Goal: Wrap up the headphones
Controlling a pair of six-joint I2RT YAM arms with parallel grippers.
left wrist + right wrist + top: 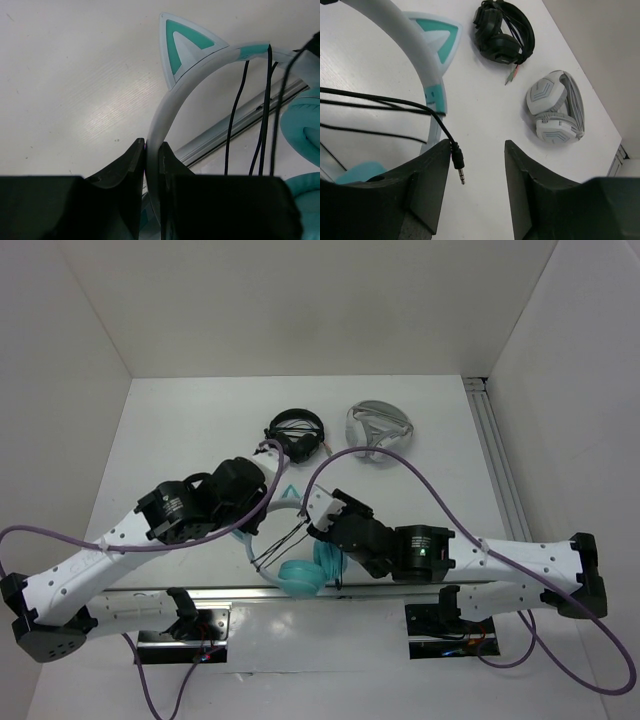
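The teal headphones [300, 575] are held up above the table's near edge, their ear cups down and the pale headband [285, 506] arching back. My left gripper [262, 508] is shut on the headband [165, 112] just below one cat ear [184, 44]. The thin black cable [239, 107] runs in several strands across the headband. My right gripper [477, 150] is open. The cable's jack plug [459, 166] hangs against its left finger [427, 180], not clamped. The headband [417, 55] and the other cat ear [439, 34] lie to the left in the right wrist view.
Black headphones [295, 433] and white-grey headphones [377, 430] lie at the back middle; both also show in the right wrist view, black [502, 32] and white-grey [555, 107]. An aluminium rail [495, 460] runs along the right side, another [250, 592] along the front.
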